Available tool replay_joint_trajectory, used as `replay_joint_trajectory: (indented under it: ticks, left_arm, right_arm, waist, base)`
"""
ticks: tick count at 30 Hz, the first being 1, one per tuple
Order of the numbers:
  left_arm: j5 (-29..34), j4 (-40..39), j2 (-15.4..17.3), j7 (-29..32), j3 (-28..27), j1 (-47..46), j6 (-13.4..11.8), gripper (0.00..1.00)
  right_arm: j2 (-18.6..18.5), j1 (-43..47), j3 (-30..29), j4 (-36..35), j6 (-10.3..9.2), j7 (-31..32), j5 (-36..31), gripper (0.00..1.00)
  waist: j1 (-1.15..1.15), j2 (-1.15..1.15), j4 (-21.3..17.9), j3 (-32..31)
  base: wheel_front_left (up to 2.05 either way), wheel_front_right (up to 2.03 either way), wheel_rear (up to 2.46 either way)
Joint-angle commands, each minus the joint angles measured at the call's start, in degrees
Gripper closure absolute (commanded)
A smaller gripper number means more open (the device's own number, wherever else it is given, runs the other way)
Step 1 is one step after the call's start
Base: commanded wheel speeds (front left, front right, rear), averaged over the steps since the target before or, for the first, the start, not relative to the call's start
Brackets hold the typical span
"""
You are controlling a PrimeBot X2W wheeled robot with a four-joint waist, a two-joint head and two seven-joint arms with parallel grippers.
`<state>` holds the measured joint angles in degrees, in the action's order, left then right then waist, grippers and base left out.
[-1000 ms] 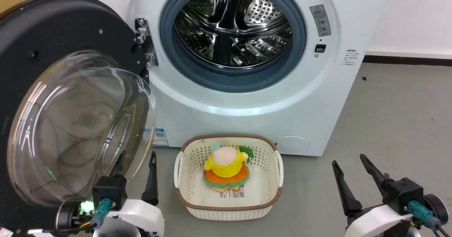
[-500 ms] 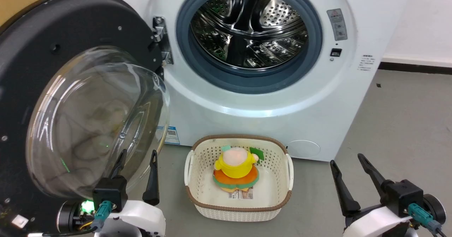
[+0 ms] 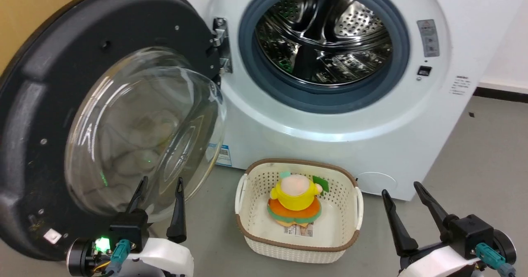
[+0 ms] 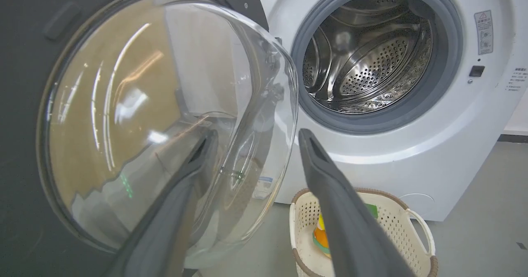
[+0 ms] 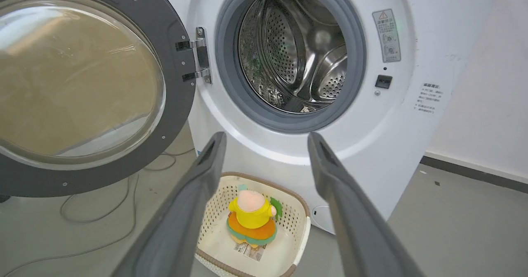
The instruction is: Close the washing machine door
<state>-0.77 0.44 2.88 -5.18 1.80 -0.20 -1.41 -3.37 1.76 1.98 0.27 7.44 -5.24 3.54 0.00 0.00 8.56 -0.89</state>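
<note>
Since one second ago the head camera has turned toward the left, so the whole scene now lies further right in the head view. The things keep the same places relative to one another, and both grippers sit at the same lower corners.

The washing machine door [image 3: 49, 116] is swung wide open and stands left of the washing machine [image 3: 330, 128]. It hangs upright on a metal hinge [image 3: 220, 41] at the left side of the round opening. The door is round, so it has no long side. Its inner face, with the clear glass bowl [image 3: 144, 132] bulging out, is turned toward the robot and a little to the right. The grey rubber gasket [image 3: 321, 99] and the shiny perforated drum [image 3: 326, 37] are uncovered.

The left gripper [image 3: 161, 178] has its fingers apart and holds nothing. In the head view its tips lie in front of the lower part of the glass bowl; I cannot tell if they touch it. The right gripper [image 3: 400, 187] is low at the right above the grey floor [image 3: 474, 165], its fingers also apart and empty, well apart from the door.

A cream perforated basket [image 3: 297, 254] stands on the floor just before the machine, under the opening. A yellow and orange plush toy [image 3: 295, 198] lies in it. A thin cable [image 5: 103, 211] lies on the floor beneath the door.
</note>
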Motion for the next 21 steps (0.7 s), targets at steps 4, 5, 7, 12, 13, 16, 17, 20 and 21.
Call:
replay_joint_trajectory:
  ticks: [4, 5, 7, 12, 13, 16, 17, 20, 21]
  left_arm:
    - [-0.57, -0.03, 0.02, -1.00, 0.18, 0.89, -0.31, 0.00]
    - [-0.58, -0.04, 0.02, -1.12, 0.19, 0.91, -0.32, 0.00]
    - [-0.60, -0.06, 0.02, -1.36, 0.23, 0.97, -0.35, 0.00]
    - [-0.66, -0.21, 0.02, -1.96, 0.16, 1.18, -0.52, 0.00]
    - [-0.69, -0.30, 0.02, -2.08, 0.14, 1.25, -0.58, 0.00]
    - [-0.76, -0.56, 0.02, -2.44, 0.08, 1.48, -0.78, 0.00]
    - [-0.77, -0.64, 0.02, -2.56, 0.06, 1.55, -0.84, 0.00]
    - [-0.80, -0.89, 0.02, -2.91, 0.01, 1.76, -1.00, 0.00]
    - [-0.81, -0.96, 0.02, -3.03, 0.01, 1.84, -1.05, 0.00]
  right_arm:
    - [-0.32, 0.81, 0.38, -0.15, 0.02, -0.95, 0.55, 0.00]
    - [-0.35, 0.84, 0.45, -0.14, 0.02, -1.07, 0.62, 0.00]
    - [-0.38, 0.93, 0.62, -0.09, 0.02, -1.31, 0.75, 0.00]
    - [-0.52, 0.99, 1.28, 0.03, 0.02, -1.91, 1.12, 0.00]
    - [-0.58, 0.94, 1.45, 0.08, 0.02, -2.03, 1.20, 0.00]
    - [-0.81, 0.66, 1.97, 0.27, 0.02, -2.39, 1.47, 0.00]
    - [-0.89, 0.55, 2.15, 0.35, 0.02, -2.51, 1.58, 0.00]
    - [-1.10, 0.25, 2.72, 0.59, 0.02, -2.86, 1.92, 0.00]
    - [-1.17, 0.17, 2.89, 0.66, 0.02, -2.98, 2.01, 0.00]
  waist:
    - [0.00, 0.00, 1.93, -0.20]
    - [0.00, 0.00, 2.32, -0.23]
    - [0.00, 0.00, 3.09, -0.33]
    - [0.00, 0.00, 4.80, -0.44]
    - [0.00, 0.00, 5.06, -0.42]
    - [0.00, 0.00, 5.83, -0.37]
    - [0.00, 0.00, 6.08, -0.35]
    - [0.00, 0.00, 6.81, -0.34]
    - [0.00, 0.00, 7.06, -0.32]
  base:
    - [0.00, 0.00, 0.00]
    - [0.00, 0.00, 0.00]
    - [0.00, 0.00, 0.00]
    - [0.00, 0.00, 0.00]
    - [0.00, 0.00, 0.00]
    - [0.00, 0.00, 0.00]
    - [0.00, 0.00, 0.00]
    - [0.00, 0.00, 0.00]
    - [0.00, 0.00, 0.00]
